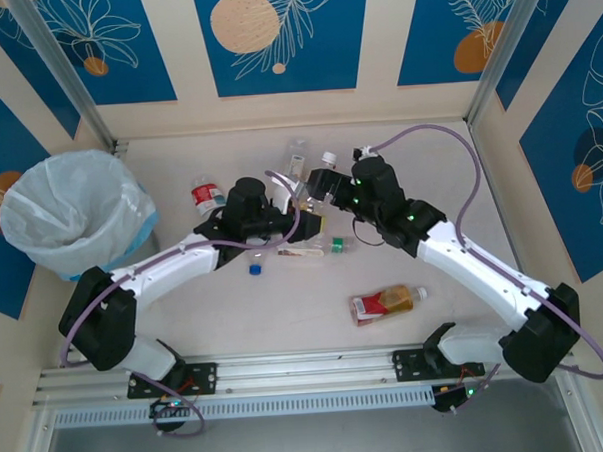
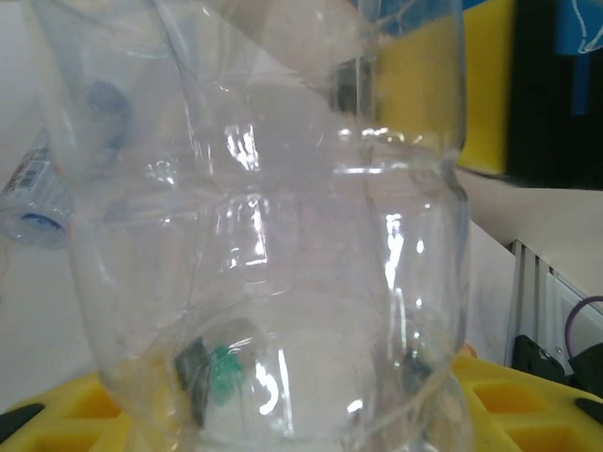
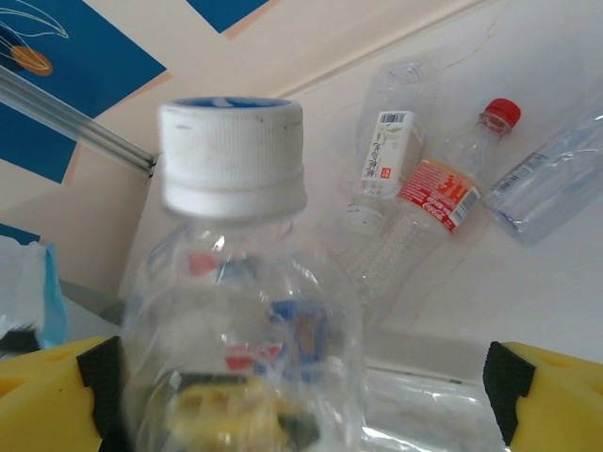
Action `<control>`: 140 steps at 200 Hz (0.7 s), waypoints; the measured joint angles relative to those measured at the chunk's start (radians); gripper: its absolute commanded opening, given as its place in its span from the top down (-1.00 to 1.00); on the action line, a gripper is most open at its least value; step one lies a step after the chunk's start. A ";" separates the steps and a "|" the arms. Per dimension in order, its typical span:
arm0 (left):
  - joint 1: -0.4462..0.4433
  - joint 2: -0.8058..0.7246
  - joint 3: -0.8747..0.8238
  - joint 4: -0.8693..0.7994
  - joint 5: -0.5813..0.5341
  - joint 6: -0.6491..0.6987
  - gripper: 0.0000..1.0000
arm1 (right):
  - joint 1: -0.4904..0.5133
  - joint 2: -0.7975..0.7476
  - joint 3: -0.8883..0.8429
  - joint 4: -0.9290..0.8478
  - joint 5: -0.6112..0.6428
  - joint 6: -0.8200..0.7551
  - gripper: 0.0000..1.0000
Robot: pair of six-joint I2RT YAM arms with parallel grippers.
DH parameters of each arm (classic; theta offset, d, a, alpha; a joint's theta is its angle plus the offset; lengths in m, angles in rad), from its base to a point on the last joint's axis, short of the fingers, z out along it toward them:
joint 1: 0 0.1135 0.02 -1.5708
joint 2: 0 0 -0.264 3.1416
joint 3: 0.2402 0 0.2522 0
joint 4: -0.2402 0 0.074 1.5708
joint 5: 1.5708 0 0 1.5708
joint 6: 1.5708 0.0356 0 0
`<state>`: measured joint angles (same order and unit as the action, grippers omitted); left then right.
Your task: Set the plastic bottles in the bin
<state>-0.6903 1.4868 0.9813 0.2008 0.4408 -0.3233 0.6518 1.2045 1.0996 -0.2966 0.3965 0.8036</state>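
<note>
A clear plastic bottle (image 2: 273, 282) stands between the yellow fingers (image 2: 57, 414) of my left gripper (image 2: 283, 414), touching both sides; the gripper is shut on it. In the top view this gripper (image 1: 300, 226) is at mid-table. My right gripper (image 1: 325, 182) (image 3: 301, 395) is open around a white-capped bottle (image 3: 236, 282), which rests against the left pad and stands apart from the right one. Other bottles lie around: a red-labelled one (image 1: 208, 197), a green-capped one (image 1: 322, 247), and one with amber liquid (image 1: 385, 303). The bag-lined bin (image 1: 71, 211) stands at the far left.
Beyond the right gripper lie a white-labelled bottle (image 3: 386, 155), a red-capped bottle (image 3: 443, 188) and a clear one (image 3: 556, 179). A blue-capped bottle lies partly under the left arm. Walls enclose the table on three sides. The two grippers are close together.
</note>
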 measured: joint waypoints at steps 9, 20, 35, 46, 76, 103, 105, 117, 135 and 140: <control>0.001 0.004 0.000 -0.002 -0.014 -0.002 0.02 | -0.006 -0.036 -0.011 -0.009 0.001 -0.014 -0.99; 0.003 0.006 0.000 -0.010 -0.034 -0.008 0.02 | -0.011 -0.078 -0.024 -0.015 0.002 -0.037 -0.99; 0.009 0.006 0.005 -0.040 -0.072 -0.011 0.02 | -0.017 -0.123 -0.031 -0.027 0.005 -0.098 -0.99; 0.016 0.006 0.018 -0.083 -0.105 -0.012 0.02 | -0.018 -0.144 -0.031 -0.037 0.011 -0.141 -0.99; 0.058 -0.021 0.059 -0.225 -0.193 -0.011 0.02 | -0.018 -0.187 -0.077 -0.029 0.029 -0.211 -0.99; 0.112 -0.100 0.083 -0.361 -0.273 -0.007 0.02 | -0.024 -0.193 -0.143 0.001 0.031 -0.231 -0.99; 0.115 -0.104 0.085 -0.369 -0.276 -0.006 0.02 | -0.025 -0.192 -0.146 0.003 0.031 -0.232 -0.99; 0.147 -0.141 0.113 -0.430 -0.317 0.002 0.02 | -0.028 -0.186 -0.161 0.013 0.031 -0.233 -0.99; 0.196 -0.202 0.159 -0.503 -0.380 0.029 0.02 | -0.033 -0.171 -0.165 0.039 0.030 -0.237 -0.99; 0.209 -0.218 0.171 -0.521 -0.396 0.038 0.02 | -0.034 -0.166 -0.165 0.048 0.030 -0.238 -0.99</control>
<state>-0.4808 1.2686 1.1522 -0.3199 0.0444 -0.2855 0.6174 1.0382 0.9348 -0.2481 0.4263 0.5659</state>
